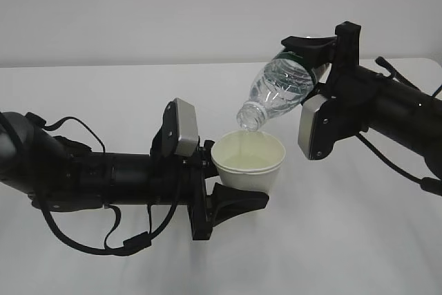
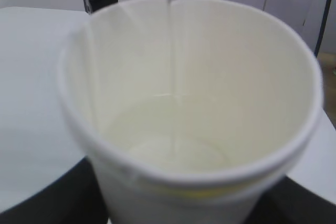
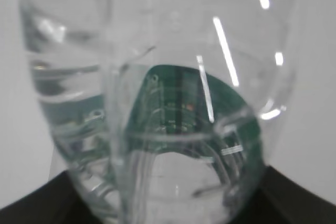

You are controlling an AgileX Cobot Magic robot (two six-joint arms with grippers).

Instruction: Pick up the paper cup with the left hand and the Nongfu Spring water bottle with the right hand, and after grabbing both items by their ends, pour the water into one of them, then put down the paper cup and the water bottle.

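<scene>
Now tilted steeply: small clear ribbed plastic bottle (image 1: 277, 91), long axis slanting, open mouth down-left over the upright off-white paper cup (image 1: 249, 163). Clamped on bottle's base, right black gripper (image 1: 319, 56); clamped round cup, left black gripper (image 1: 228, 188). Thin clear water stream (image 2: 175, 61) entering cup.

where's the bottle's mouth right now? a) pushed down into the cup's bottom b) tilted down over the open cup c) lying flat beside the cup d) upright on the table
b: the Nongfu Spring water bottle, held by the right hand, slants mouth-down just above the paper cup, and a thin stream of water falls into it.
</scene>
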